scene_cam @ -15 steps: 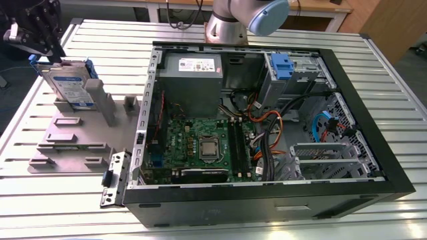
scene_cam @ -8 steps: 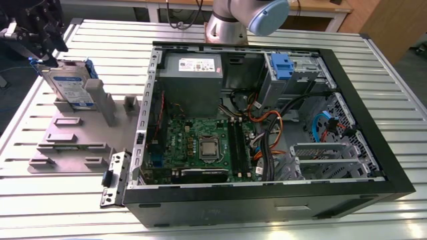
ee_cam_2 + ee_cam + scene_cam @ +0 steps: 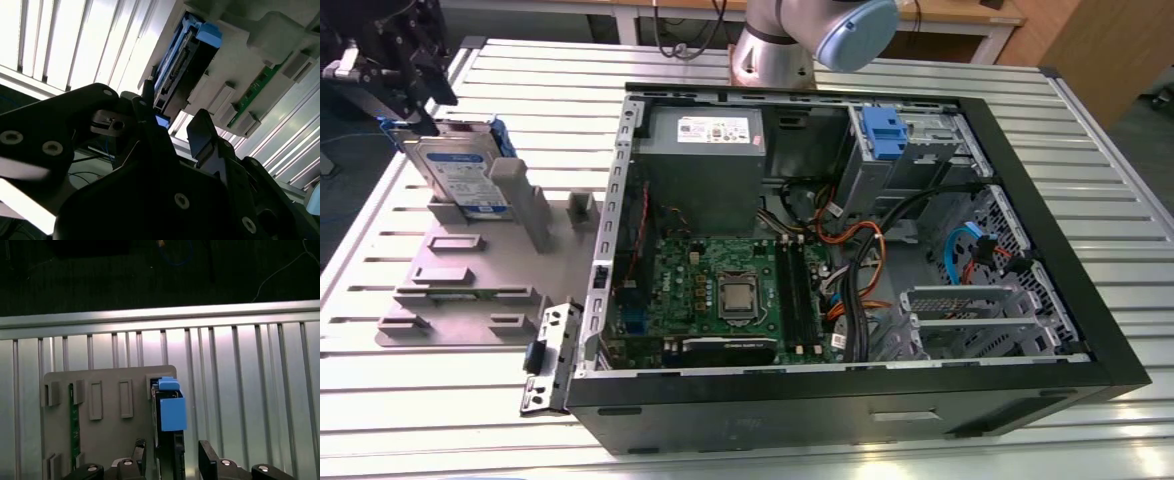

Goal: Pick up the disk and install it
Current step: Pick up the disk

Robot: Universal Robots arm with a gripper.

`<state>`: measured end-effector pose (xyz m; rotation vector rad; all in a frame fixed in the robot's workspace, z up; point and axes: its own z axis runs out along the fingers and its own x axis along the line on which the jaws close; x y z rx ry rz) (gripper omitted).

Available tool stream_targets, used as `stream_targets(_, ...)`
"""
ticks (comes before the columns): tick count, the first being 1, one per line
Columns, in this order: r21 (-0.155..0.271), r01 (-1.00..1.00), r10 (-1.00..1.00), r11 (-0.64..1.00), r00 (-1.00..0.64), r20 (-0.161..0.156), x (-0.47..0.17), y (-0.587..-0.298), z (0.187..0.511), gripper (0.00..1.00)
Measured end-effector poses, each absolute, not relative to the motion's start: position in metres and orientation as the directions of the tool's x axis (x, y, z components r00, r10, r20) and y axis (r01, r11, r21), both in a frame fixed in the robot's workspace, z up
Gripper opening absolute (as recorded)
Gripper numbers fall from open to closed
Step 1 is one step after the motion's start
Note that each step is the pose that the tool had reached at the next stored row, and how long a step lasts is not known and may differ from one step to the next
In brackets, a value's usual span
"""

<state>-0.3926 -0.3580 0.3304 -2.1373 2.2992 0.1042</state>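
Note:
The disk (image 3: pixel 459 168), silver-grey with a blue-and-white label and a blue frame, stands on edge in a slot of the grey fixture plate (image 3: pixel 467 290) at the exterior view's left. My gripper (image 3: pixel 427 105) hangs just above its upper end. In the first wrist view the disk (image 3: pixel 170 440) with its blue tab lies between my two fingers (image 3: pixel 207 456), with a gap on each side. The gripper (image 3: pixel 172 455) is open. The second wrist view shows the disk (image 3: pixel 175 65) just beyond the open gripper (image 3: pixel 172 120).
An open computer case (image 3: pixel 1067 300) lies on the slatted metal table (image 3: pixel 1067 130), to the exterior view's right of the fixture. Inside are a grey power supply (image 3: pixel 700 150), a blue bracket (image 3: pixel 881 135) in the drive bay, and cables. A green circuit strip (image 3: pixel 74 425) sits in the fixture.

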Motion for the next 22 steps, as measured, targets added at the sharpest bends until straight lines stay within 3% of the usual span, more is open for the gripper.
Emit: stream_targets(22,0.045,-0.993,-0.994,-0.106,0.104,-0.045,-0.393,-0.355,0.298,0.53)
